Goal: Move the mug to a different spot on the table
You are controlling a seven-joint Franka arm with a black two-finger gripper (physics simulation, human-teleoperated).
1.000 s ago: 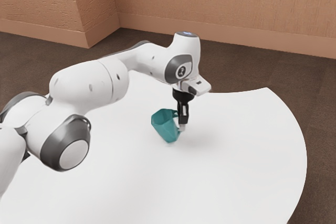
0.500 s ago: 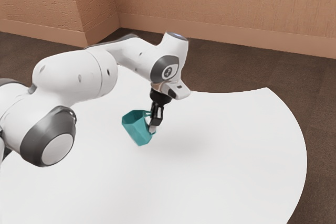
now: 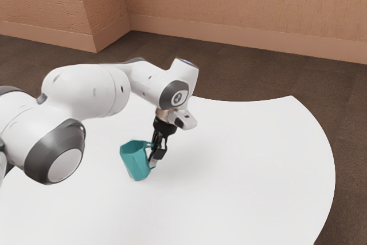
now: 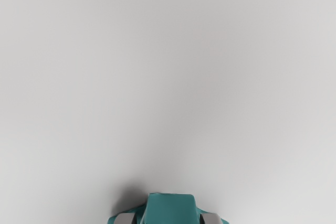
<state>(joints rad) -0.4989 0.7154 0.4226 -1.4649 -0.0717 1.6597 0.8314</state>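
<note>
A teal mug [image 3: 135, 159] hangs tilted just above the white table [image 3: 246, 164], toward the exterior view's left of centre. My black gripper [image 3: 153, 159] is shut on the mug's side nearest the exterior view's right, fingers pointing down. In the wrist view the teal mug [image 4: 169, 209] sits right under my hand, with a grey fingertip [image 4: 125, 219] on each side of it and its shadow on the table [image 4: 168, 77] beneath.
The round table's edge [image 3: 328, 142] curves along the exterior view's right, with dark carpet [image 3: 269, 73] beyond. My own white arm [image 3: 86, 107] covers the table's left part.
My arm has carried the mug toward the exterior view's left and nearer the front, and slightly lower over the table. The grip has stayed the same.
</note>
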